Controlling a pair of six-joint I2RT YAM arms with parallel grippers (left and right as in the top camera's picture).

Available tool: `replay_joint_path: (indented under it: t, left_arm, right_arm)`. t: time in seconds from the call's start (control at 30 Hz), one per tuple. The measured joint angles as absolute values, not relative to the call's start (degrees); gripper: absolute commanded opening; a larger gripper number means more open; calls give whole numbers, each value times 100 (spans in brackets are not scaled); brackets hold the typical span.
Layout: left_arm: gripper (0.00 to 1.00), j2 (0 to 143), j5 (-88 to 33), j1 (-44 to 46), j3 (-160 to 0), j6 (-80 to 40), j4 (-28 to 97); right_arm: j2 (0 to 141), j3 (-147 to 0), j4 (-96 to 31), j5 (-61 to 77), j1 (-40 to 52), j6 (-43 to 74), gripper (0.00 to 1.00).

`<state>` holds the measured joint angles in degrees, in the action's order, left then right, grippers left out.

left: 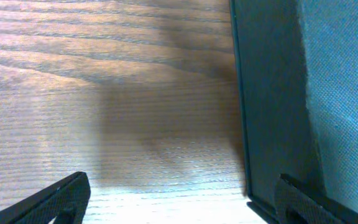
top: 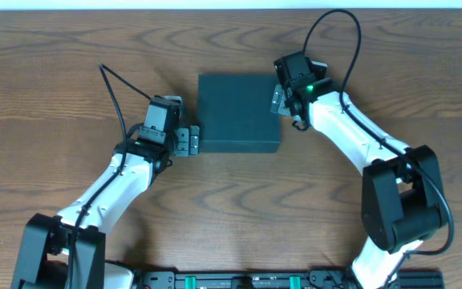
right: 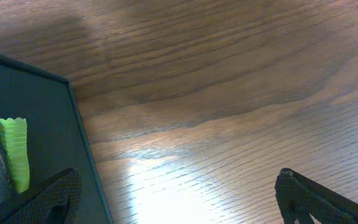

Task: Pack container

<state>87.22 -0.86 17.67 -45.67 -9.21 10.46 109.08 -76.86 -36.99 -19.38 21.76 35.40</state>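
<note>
The container is a dark teal-black square box in the middle of the table, with its flap lid down over the top. My left gripper is open at the box's lower left edge. In the left wrist view one finger is over the container's wall and the other over bare wood. My right gripper is open at the box's upper right edge. In the right wrist view one finger overlaps the container, where a bright green tab shows on the outer side.
The wooden table surrounds the box. Black cables run from both arms. The arms' bases stand at the front edge.
</note>
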Motion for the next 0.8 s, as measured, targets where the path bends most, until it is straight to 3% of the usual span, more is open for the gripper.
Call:
replay_joint_path:
  t: [0.8]
  left_arm:
    - [95, 8689, 21, 1723, -4567, -897, 1155]
  right_arm:
    - [10901, -7688, -3736, -1977, 2311, 3924, 99]
